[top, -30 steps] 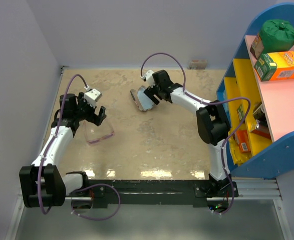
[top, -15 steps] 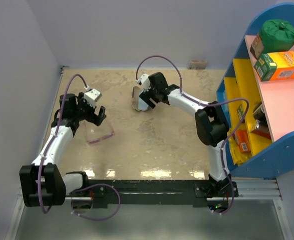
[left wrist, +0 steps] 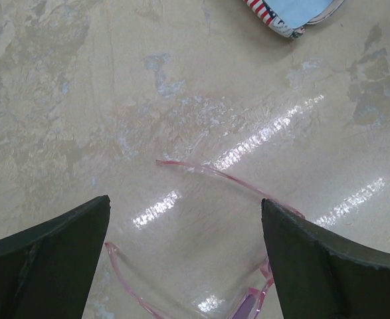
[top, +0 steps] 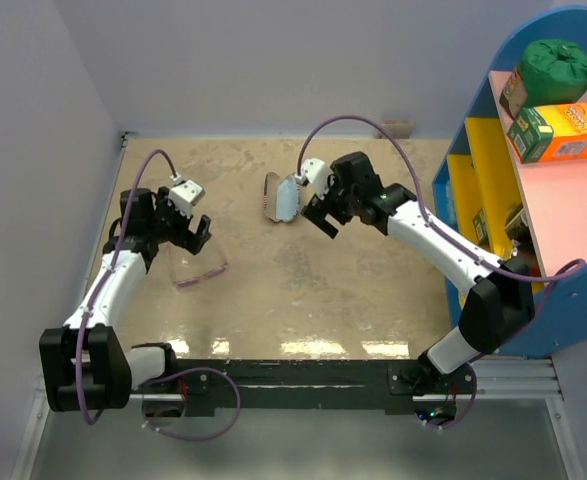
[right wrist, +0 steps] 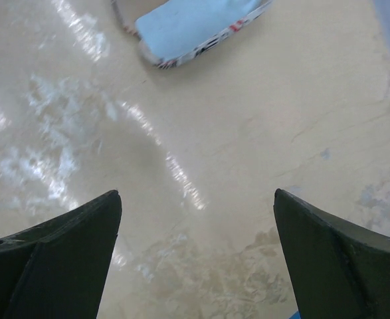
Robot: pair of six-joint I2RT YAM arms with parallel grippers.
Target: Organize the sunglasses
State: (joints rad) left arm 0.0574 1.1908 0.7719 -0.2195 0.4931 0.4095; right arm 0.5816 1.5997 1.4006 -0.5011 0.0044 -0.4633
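Sunglasses are lying flat on the table at the left-centre of the top view, temples unfolded, directly below the left gripper, which is hanging over them with its jaws spread wide and grasping nothing. The right gripper is likewise standing released and empty in the upper middle of that view, just beside the flag-print case, which is sitting open with a light blue cloth filling it. You are risking most on the descent. The frame is thin and is lying low on a glossy surface, so fingers coming down slightly off line are likely to be pushing it across the table rather than pinching it. Closing across a lens, or on one splayed temple alone, is likely to be twisting the hinge or letting the glasses swing and drop (in the left wrist view only the temples and part of the rim are showing, at the lower middle, so you cannot be judging the bridge from there). If the cloth is staying in the case, the glasses may not be seating inside, and with both arms working near the case you are also risking one knocking it away.
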